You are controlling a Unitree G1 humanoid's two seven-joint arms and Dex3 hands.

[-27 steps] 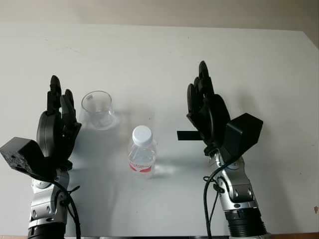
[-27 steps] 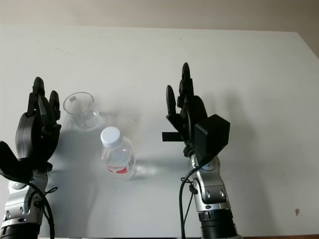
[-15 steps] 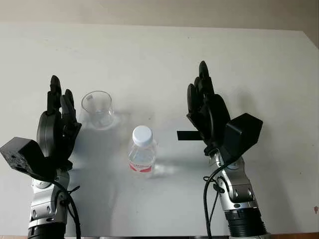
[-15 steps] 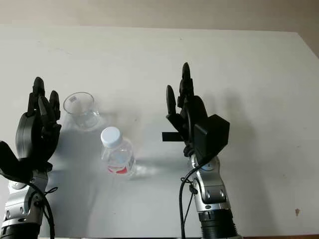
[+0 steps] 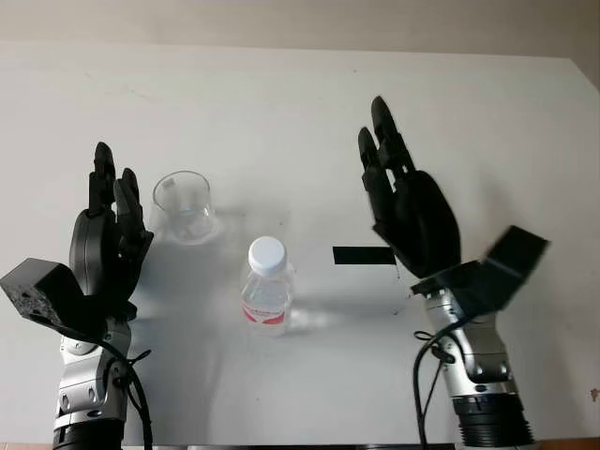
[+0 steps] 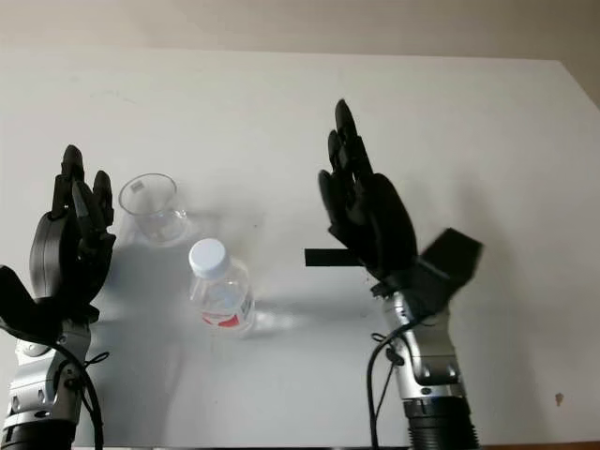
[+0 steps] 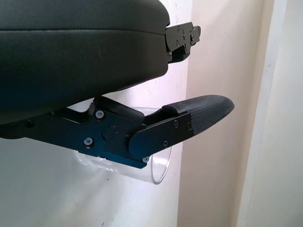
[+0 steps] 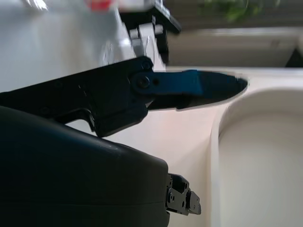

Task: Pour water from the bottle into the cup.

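I find the bottle (image 5: pixel 268 289) standing upright near the front middle of the white table (image 5: pixel 281 103), its white cap (image 5: pixel 267 253) on and red label facing me. The clear cup (image 5: pixel 183 206) stands just behind and to the left of it, apart from it and apparently empty, though the glass makes that hard to confirm. My left hand (image 5: pixel 105 239) is raised beside the cup, open and holding nothing; in the left wrist view the cup (image 7: pixel 156 165) sits just past one finger (image 7: pixel 199 111), not touched. My right hand (image 5: pixel 408 211) is raised to the right of the bottle, also open and empty, well short of contact. I judge the task at its first step: nothing is grasped. The next move calls for bringing the right hand across to close around the bottle's body, and the cap must come off before pouring.
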